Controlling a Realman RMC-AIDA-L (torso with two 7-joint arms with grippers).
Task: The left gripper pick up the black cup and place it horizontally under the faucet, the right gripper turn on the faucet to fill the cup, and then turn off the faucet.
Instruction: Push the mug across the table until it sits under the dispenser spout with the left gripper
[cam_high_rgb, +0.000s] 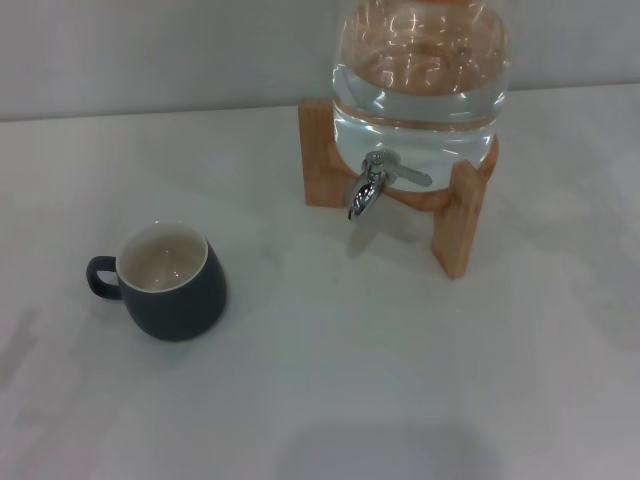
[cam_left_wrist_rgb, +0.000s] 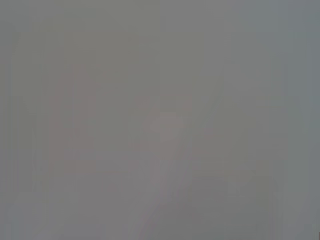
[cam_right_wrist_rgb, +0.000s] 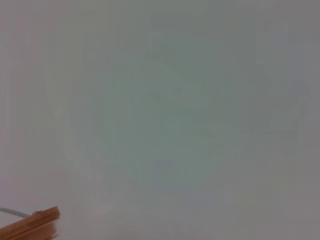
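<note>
We see the squat, rounded slate-black cup (cam_high_rgb: 172, 283) with its cream-white inside standing upright on the pale white tabletop (cam_high_rgb: 330, 380), toward the left of the head view. Its mouth faces up, and its small loop handle points to the left. Nothing touches it.

Well apart from the cup, farther back and to the right, the small shiny chrome faucet (cam_high_rgb: 372, 186) sticks out of the lower front of a big clear glass water jar (cam_high_rgb: 420, 75). Its spout curves down toward the table, and its thin lever handle reaches out to the right, roughly level. The table under the spout is bare, and the cup is not below it. The jar holds water and rests on a light wooden stand (cam_high_rgb: 455, 225), one leg showing behind the faucet on the left and another in front on the right. Behind the stand the tabletop meets a plain grey wall (cam_high_rgb: 150, 50).

Neither the left gripper nor the right gripper appears in the head view, so we cannot tell whether their fingers are spread or closed. The left wrist view shows only a flat, even grey surface with no object in it. The right wrist view shows the same pale surface (cam_right_wrist_rgb: 175, 110), with a corner of the wooden stand (cam_right_wrist_rgb: 31, 226) and a thin grey line beside it at one edge.
</note>
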